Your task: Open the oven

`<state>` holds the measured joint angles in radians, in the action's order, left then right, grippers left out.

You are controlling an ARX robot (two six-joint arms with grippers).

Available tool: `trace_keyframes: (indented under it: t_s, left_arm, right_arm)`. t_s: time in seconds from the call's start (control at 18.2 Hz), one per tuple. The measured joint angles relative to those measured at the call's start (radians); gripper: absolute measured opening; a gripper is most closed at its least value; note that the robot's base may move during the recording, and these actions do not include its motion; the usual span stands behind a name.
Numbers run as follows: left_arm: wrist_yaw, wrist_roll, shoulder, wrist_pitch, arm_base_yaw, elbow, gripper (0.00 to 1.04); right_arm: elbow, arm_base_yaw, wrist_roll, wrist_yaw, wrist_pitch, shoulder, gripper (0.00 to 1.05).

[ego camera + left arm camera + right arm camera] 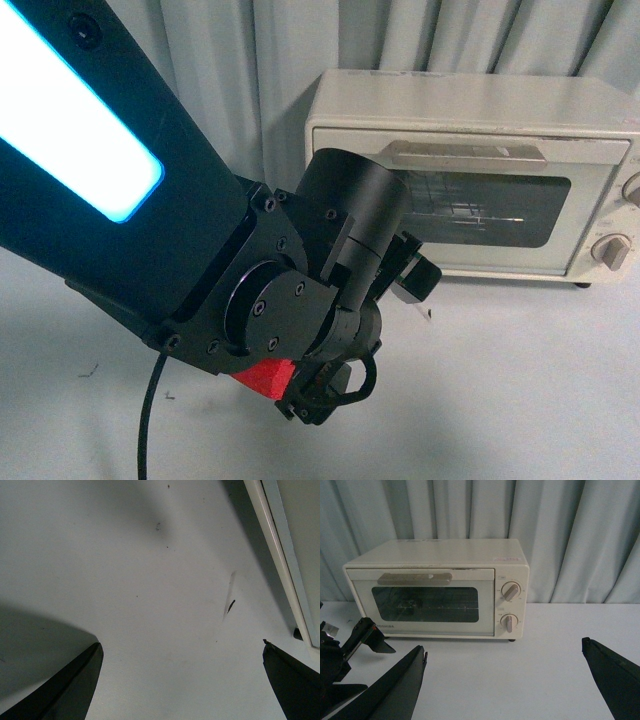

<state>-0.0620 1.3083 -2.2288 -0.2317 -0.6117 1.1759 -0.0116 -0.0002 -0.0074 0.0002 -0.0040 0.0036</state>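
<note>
Left wrist view — the left gripper (181, 644) hangs over the pale tabletop (150, 580) with its jaws spread wide. A dark scuff mark (230, 605) lies on the surface beyond them, and the lower edge of the oven (280, 560) runs along one side, near one fingertip.

Right wrist view — the right gripper (503, 644) also has its jaws spread wide and faces the oven from well back.

Front view: the left arm (150, 210), black with a lit cyan strip (70, 120), fills the foreground and slants down in front of the oven's left end. Beyond it the cream-white oven stands on the tabletop with its glass-windowed door (427, 602) shut. The silver bar handle (415, 578) lies across the door's top edge, and two round knobs (510, 591) sit one above the other to the right of the door. A wire rack (460, 210) shows dimly through the glass. A grey pleated curtain (570, 530) hangs just behind.
</note>
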Motion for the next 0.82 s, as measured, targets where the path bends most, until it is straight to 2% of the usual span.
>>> trace_keyframes:
  t_s: [0.05, 0.11, 0.27, 0.33, 0.55, 0.6, 0.82]
  left_arm:
    - [0.0, 0.0, 0.0, 0.0, 0.0, 0.0, 0.98]
    - [0.0, 0.0, 0.0, 0.0, 0.0, 0.0, 0.98]
    - [0.0, 0.0, 0.0, 0.0, 0.0, 0.0, 0.98]
    - [-0.001, 0.0, 0.0, 0.0, 0.0, 0.0, 0.98]
    - [0.0, 0.0, 0.0, 0.0, 0.0, 0.0, 0.98]
    - [0.0, 0.0, 0.0, 0.0, 0.0, 0.0, 0.98]
    - [-0.001, 0.0, 0.0, 0.001, 0.0, 0.0, 0.98]
  right_arm:
    - [0.0, 0.0, 0.0, 0.0, 0.0, 0.0, 0.98]
    - [0.0, 0.0, 0.0, 0.0, 0.0, 0.0, 0.9]
    - [0.0, -0.009, 0.0, -0.015, 0.031, 0.014, 0.59]
    - [-0.001, -0.019, -0.004, -0.032, 0.094, 0.076, 0.46]
    - [-0.122, -0.007, -0.013, -0.047, 0.321, 0.427, 0.06]
    - [-0.17, -0.005, -0.011, -0.045, 0.341, 0.502, 0.02]
    - [-0.323, 0.141, 0.001, 0.032, 0.419, 0.804, 0.02]
